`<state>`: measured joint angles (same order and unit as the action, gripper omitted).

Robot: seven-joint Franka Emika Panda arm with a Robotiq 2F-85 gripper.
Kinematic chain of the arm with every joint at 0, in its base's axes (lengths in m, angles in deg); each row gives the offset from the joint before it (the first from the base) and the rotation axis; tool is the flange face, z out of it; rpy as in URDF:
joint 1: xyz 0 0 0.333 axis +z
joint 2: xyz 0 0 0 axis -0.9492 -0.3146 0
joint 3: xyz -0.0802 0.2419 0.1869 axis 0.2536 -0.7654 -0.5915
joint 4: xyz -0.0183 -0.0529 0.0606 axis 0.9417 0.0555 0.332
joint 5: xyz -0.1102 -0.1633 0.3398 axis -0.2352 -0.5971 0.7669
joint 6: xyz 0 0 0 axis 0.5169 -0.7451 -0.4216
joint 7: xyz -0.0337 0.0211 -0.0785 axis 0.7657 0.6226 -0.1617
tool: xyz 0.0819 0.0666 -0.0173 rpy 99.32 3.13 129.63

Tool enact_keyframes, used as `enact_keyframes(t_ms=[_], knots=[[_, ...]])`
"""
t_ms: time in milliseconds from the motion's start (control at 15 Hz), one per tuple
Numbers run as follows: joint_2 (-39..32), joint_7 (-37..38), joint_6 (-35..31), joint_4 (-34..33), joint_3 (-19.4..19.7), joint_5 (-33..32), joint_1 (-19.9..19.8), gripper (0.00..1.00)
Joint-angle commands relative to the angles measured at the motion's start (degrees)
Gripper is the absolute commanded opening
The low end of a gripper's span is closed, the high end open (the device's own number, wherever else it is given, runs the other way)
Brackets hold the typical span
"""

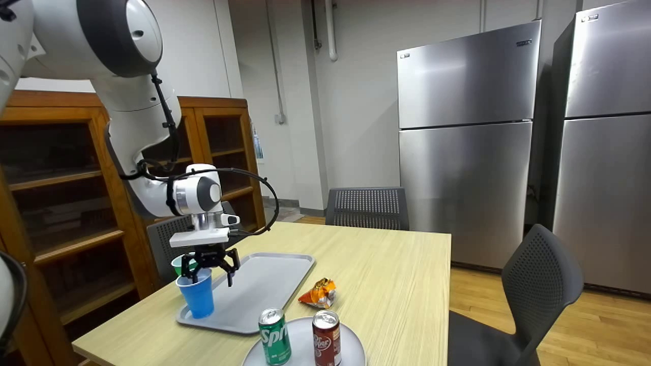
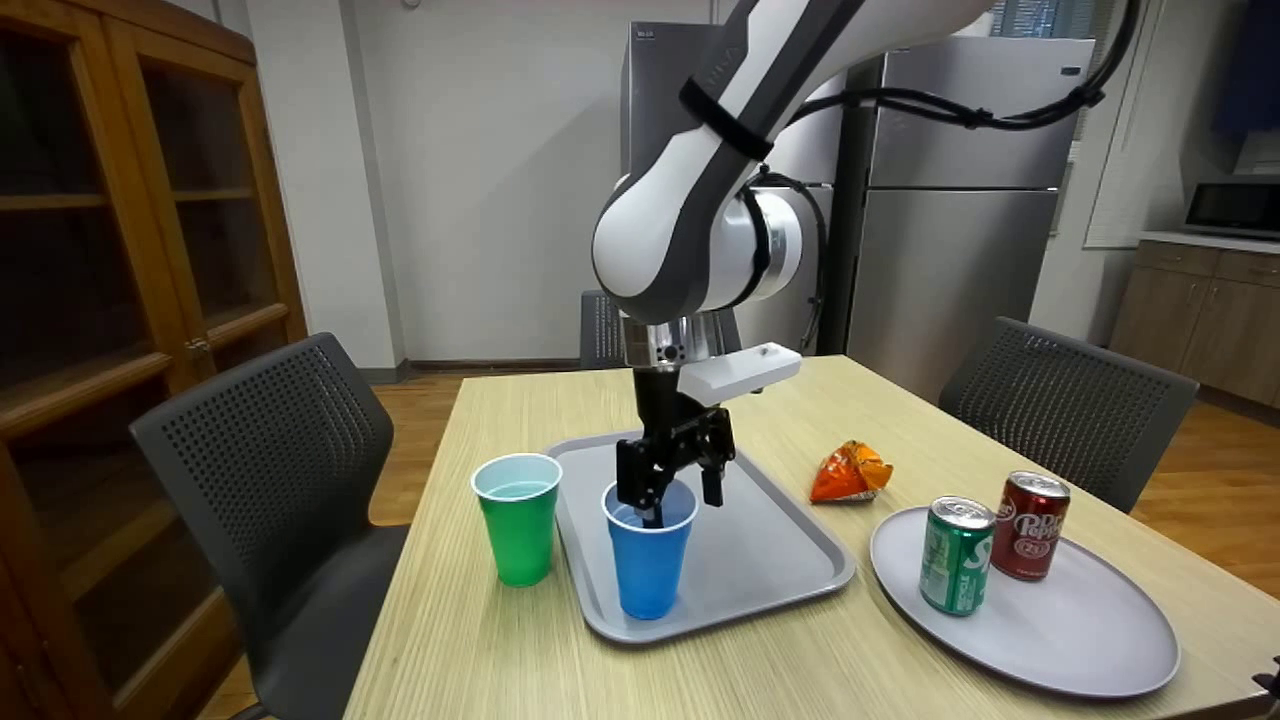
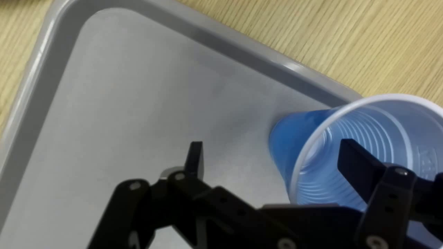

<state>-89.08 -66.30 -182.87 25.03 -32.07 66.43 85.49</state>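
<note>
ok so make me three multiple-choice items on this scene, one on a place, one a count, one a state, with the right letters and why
1. Where does the blue cup stand?
A) on a chair
B) on the grey tray
C) on a shelf

2. How many cans stand on the plate?
A) none
B) four
C) two

3. How does the gripper stand?
A) open
B) shut on the blue cup
C) shut on nothing

1: B, both exterior views show the cup's base on the tray.
2: C, a green Sprite can and a dark red Dr Pepper can show there.
3: A, the wrist view shows its fingers spread apart, one over the cup's opening, the other over the tray.
</note>
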Motion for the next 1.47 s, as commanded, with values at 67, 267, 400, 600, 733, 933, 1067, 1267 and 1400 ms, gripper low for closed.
enact_keyframes(t_ms=[67, 267, 400, 600, 733, 933, 1067, 1267, 1400], knots=[[2.5, 0.9, -0.2, 0.9, -0.2, -1.6, 0.7, 1.00], [3.1, 1.0, -0.1, 1.0, -0.2, -1.8, 1.1, 1.00], [3.2, 1.0, -0.1, 0.9, -0.1, -2.2, 1.3, 0.74], [3.1, 0.9, 0.0, 0.8, -0.1, -2.2, 1.2, 0.49], [3.1, 0.4, 0.1, 0.8, -0.3, -1.9, 0.9, 0.33], [3.2, 0.5, 0.2, 0.8, -0.2, -2.1, 1.0, 0.12], [3.5, 0.5, 0.1, 0.9, -0.2, -2.0, 0.9, 0.00], [4.4, -1.2, 0.2, 1.3, -1.1, -1.0, 0.0, 0.00], [6.0, -2.7, -0.4, 2.2, -1.6, -1.3, -0.1, 0.01]])
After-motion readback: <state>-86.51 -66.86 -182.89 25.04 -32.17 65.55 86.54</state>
